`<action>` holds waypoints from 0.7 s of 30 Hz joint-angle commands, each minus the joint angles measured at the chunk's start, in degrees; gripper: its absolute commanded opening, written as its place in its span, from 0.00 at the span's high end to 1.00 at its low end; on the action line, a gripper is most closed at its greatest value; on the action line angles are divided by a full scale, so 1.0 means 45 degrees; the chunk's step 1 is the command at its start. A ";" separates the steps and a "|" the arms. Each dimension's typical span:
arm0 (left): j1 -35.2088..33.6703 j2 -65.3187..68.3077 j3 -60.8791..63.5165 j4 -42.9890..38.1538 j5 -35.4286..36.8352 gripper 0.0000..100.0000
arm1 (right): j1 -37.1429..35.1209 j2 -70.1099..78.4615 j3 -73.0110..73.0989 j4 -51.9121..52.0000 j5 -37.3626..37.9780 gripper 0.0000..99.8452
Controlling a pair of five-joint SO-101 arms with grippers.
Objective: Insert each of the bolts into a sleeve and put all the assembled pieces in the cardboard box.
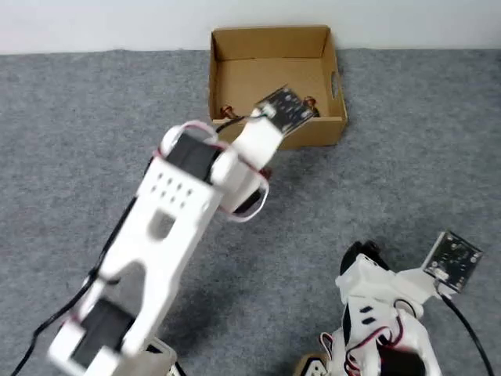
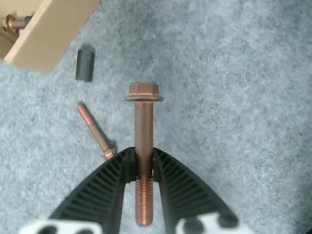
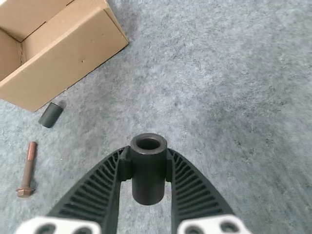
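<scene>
My left gripper (image 2: 144, 159) is shut on the threaded shank of a copper bolt (image 2: 144, 122), whose hex head points away over the grey carpet. My right gripper (image 3: 147, 159) is shut on a black sleeve (image 3: 148, 168) with its open bore facing outward. A second copper bolt (image 2: 95, 130) (image 3: 28, 168) lies loose on the carpet, and a second black sleeve (image 2: 85, 64) (image 3: 50, 114) lies close to the cardboard box (image 1: 317, 131) (image 3: 63, 51). In the high view, copper pieces (image 1: 228, 110) rest inside the box, and the left arm (image 1: 180, 204) stretches toward its front wall.
Grey carpet covers the whole table. The box stands at the back centre against a white wall. The right arm (image 1: 383, 313) sits at the front right, with open carpet between it and the box.
</scene>
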 commanded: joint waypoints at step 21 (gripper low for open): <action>-0.0078 -1.3734 1.1653 -0.5216 0.1739 0.94 | -0.4601 0.0010 -0.1309 -0.0615 0.2794 0.99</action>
